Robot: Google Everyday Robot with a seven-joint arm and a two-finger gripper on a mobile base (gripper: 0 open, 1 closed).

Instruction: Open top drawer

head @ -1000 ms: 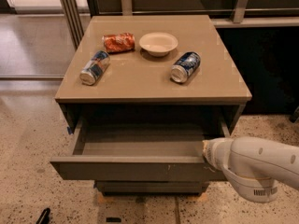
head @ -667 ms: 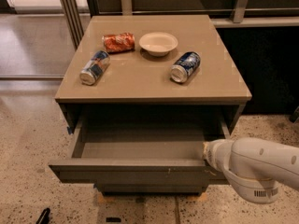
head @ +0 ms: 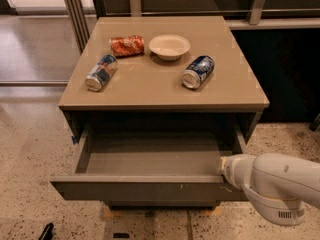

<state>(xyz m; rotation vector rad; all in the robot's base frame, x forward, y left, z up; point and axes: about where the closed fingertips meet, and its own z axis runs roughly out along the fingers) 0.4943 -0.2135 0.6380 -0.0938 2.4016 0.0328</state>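
Observation:
The top drawer [head: 145,189] of the grey-brown cabinet stands pulled far out toward me, and its inside looks bare. Its flat front panel carries small pale scratch marks. My white arm comes in from the lower right, and the gripper [head: 222,168] sits at the right end of the drawer's front rim, hidden behind the arm's wrist. The lower drawers are mostly hidden beneath the open one.
On the cabinet top [head: 235,91] lie a silver-blue can [head: 101,72], a crushed orange can [head: 127,45], a pale bowl [head: 169,46] and a blue can [head: 198,72]. Metal posts stand at the back left. Speckled floor surrounds the cabinet.
The drawer has slid a little further out toward me, with my arm drawing back along with it.

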